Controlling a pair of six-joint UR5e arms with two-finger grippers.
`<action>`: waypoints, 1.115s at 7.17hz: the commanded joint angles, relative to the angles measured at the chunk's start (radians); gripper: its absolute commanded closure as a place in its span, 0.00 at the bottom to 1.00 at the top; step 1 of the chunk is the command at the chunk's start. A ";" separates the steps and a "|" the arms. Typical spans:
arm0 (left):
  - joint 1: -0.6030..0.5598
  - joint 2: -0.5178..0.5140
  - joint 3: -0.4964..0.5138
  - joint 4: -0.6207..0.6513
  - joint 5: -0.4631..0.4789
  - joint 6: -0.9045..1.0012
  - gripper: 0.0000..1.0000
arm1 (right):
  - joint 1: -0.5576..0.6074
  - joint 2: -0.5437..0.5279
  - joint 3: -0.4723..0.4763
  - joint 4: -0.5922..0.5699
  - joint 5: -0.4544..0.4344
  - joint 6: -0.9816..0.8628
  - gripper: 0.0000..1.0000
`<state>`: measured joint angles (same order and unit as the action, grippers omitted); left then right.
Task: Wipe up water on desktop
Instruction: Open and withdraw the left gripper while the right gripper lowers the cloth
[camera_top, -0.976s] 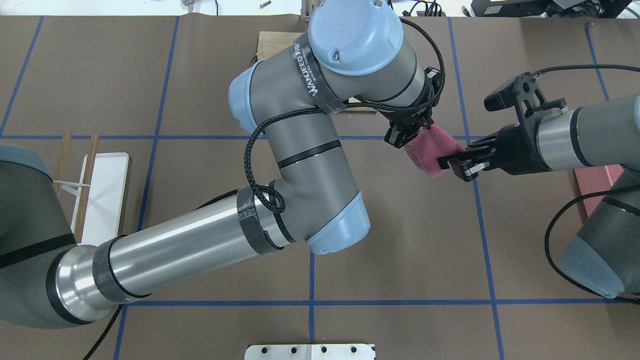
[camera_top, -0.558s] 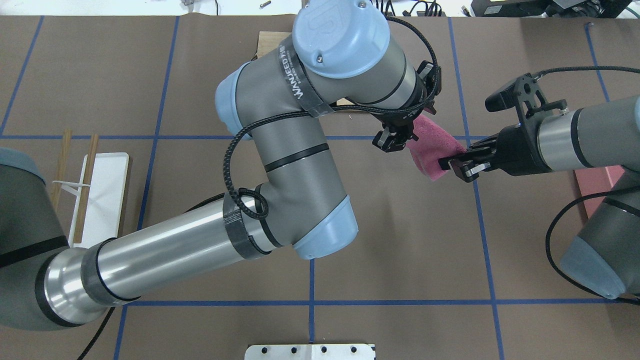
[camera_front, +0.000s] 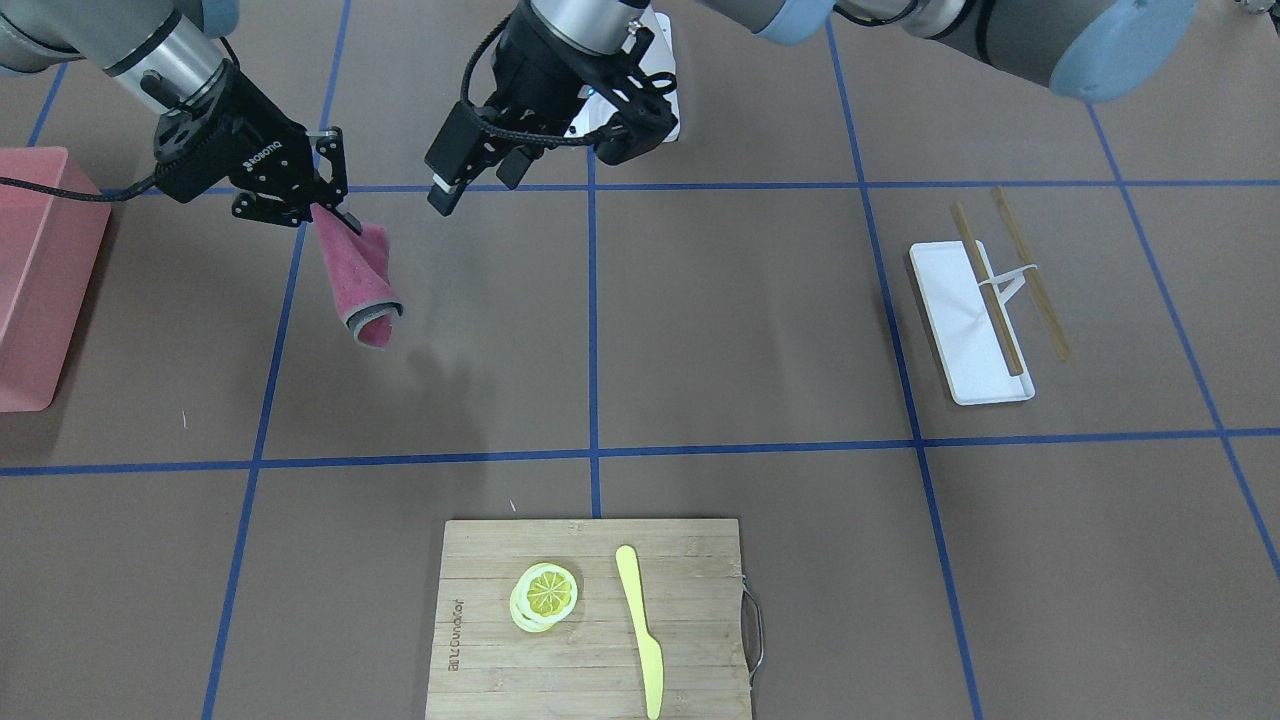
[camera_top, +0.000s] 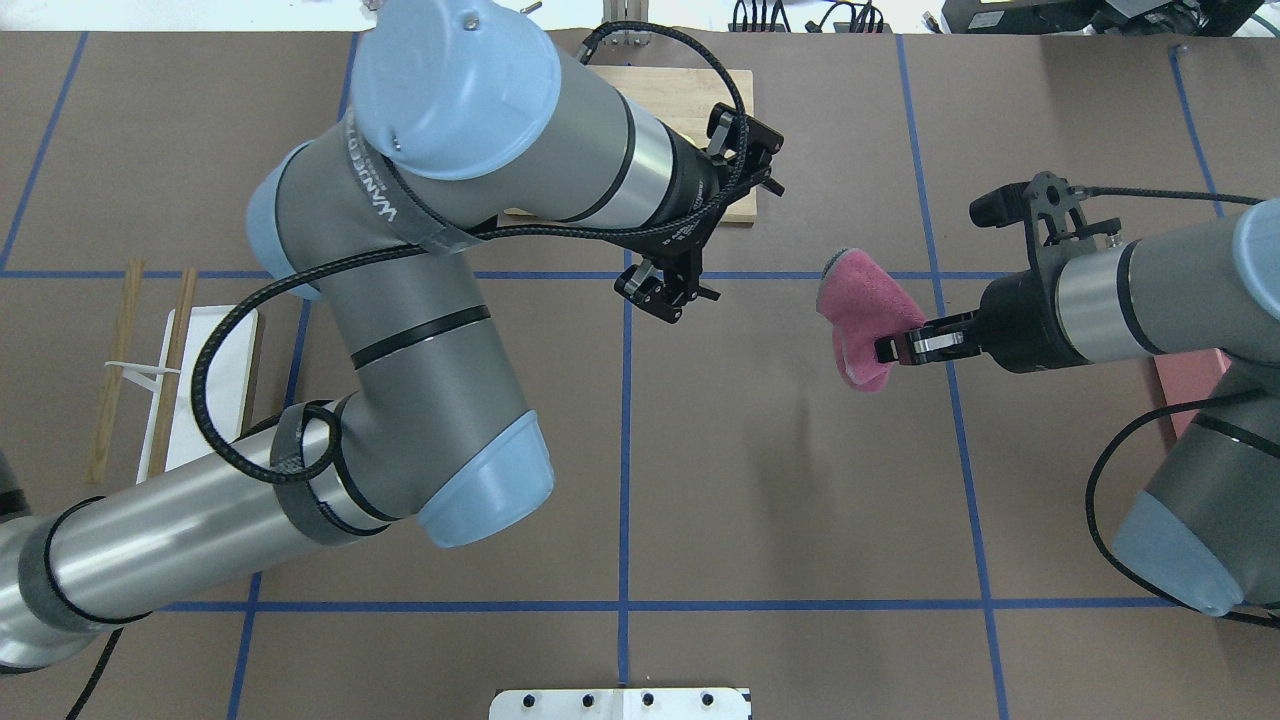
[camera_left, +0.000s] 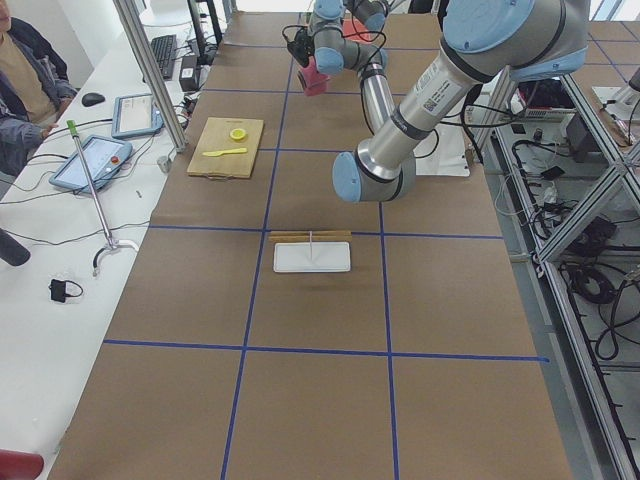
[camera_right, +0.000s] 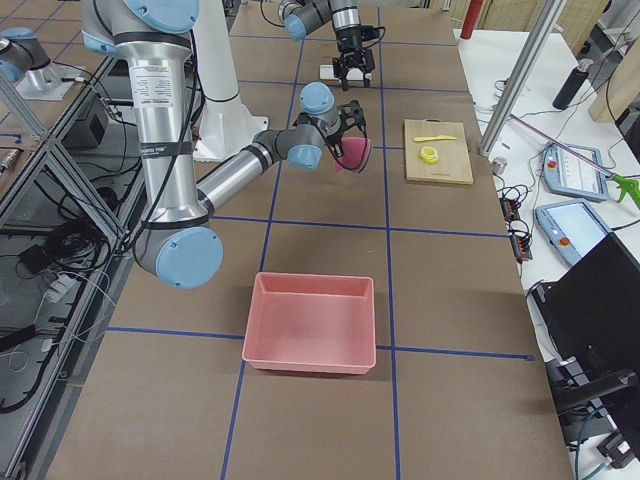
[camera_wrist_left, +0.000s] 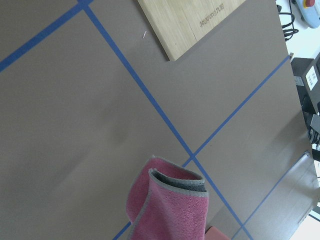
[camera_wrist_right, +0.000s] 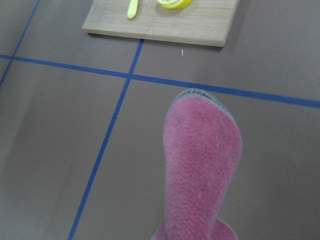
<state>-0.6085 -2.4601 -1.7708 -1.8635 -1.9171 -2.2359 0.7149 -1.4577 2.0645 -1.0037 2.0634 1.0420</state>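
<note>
Right end effector (camera_top: 885, 350) clamps the pink cloth (camera_top: 865, 310) by its near edge, long axis hanging down and far-side over bare worktop (camera_top: 800, 480) just below, no water discernible; left end effector (camera_top: 665, 295), fingers spread and empty, sits well apart to the left.

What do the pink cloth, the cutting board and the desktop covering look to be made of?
Pink cloth: soft fuzzy textile, likely microfibre or terry, with grey stitched edging; it droops in folds.
Cutting board: pale bamboo or wood, matte, showing joined strips and grain.
Desktop: matte brown sheet, possibly paper, with no glare; blue tape lines cross it.
</note>
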 joint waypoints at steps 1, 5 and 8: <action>-0.084 0.181 -0.140 0.004 -0.115 0.194 0.02 | -0.105 0.086 0.005 -0.181 -0.070 0.122 1.00; -0.276 0.468 -0.208 0.012 -0.170 0.529 0.02 | -0.426 0.275 0.005 -0.513 -0.272 0.381 1.00; -0.335 0.634 -0.232 0.010 -0.171 0.734 0.02 | -0.353 0.196 0.005 -0.510 -0.214 0.362 1.00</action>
<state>-0.9127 -1.8812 -1.9886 -1.8519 -2.0853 -1.5524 0.3187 -1.2189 2.0698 -1.5139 1.8141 1.4129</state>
